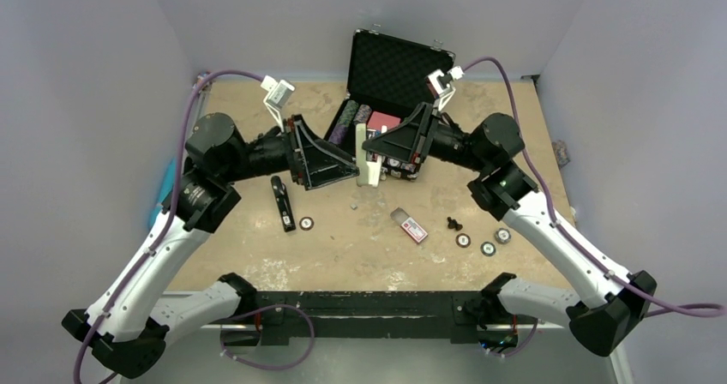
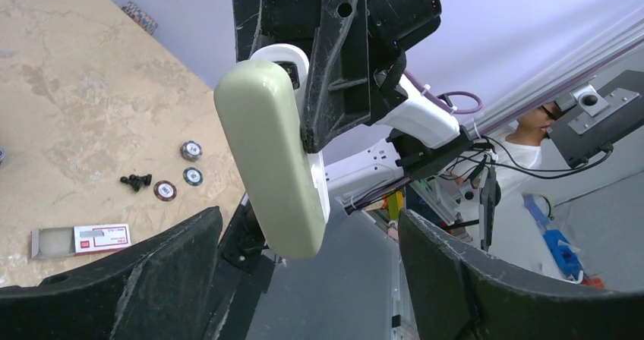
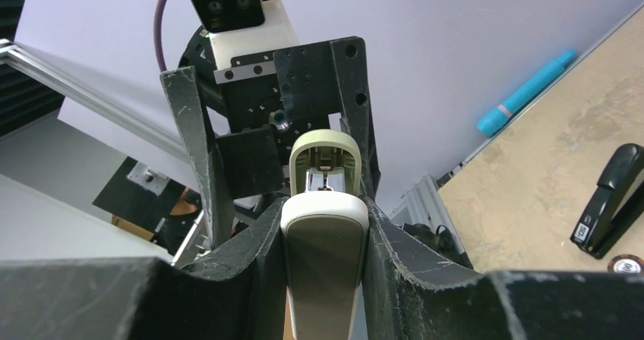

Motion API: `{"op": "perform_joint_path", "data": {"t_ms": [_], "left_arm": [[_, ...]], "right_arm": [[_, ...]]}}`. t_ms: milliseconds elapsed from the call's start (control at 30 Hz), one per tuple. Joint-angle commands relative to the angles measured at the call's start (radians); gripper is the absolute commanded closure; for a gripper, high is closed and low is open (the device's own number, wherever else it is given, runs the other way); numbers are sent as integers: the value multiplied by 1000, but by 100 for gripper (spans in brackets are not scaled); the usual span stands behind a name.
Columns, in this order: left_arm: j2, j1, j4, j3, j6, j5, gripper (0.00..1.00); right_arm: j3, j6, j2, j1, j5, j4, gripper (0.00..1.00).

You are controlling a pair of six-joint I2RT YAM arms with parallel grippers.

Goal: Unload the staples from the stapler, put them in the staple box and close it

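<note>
A cream stapler (image 1: 369, 172) hangs in the air over the middle of the table. My right gripper (image 1: 383, 150) is shut on it. In the right wrist view the fingers clamp both sides of its body (image 3: 325, 268), and silver metal shows inside its cream far end. My left gripper (image 1: 345, 166) is open just left of it. In the left wrist view the cream stapler (image 2: 273, 158) hangs past the wide-apart fingers (image 2: 129, 279), touching neither. A slim black stapler (image 1: 281, 202) lies on the table under the left arm, and it shows in the right wrist view too (image 3: 611, 199).
An open black case (image 1: 390, 58) holding poker chips stands at the back. A small staple box (image 1: 410, 226), a tiny black piece (image 1: 454, 224) and loose chips (image 1: 487, 248) lie in front. One chip (image 1: 306, 224) lies by the black stapler. A blue marker (image 3: 524, 89) lies at the left edge.
</note>
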Motion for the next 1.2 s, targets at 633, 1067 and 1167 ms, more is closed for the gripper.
{"op": "perform_joint_path", "data": {"t_ms": [633,1067,1167], "left_arm": [[70,-41,42,6,-34,4,42],[74,-48,-65,27,-10,-55,100],[70,-47,-94,36,5,-70,100]], "right_arm": [[129,70,100,72,-8,175,100],[75,19,70,78,27,97,63],[96,-64,52,77,81,-28,20]]}}
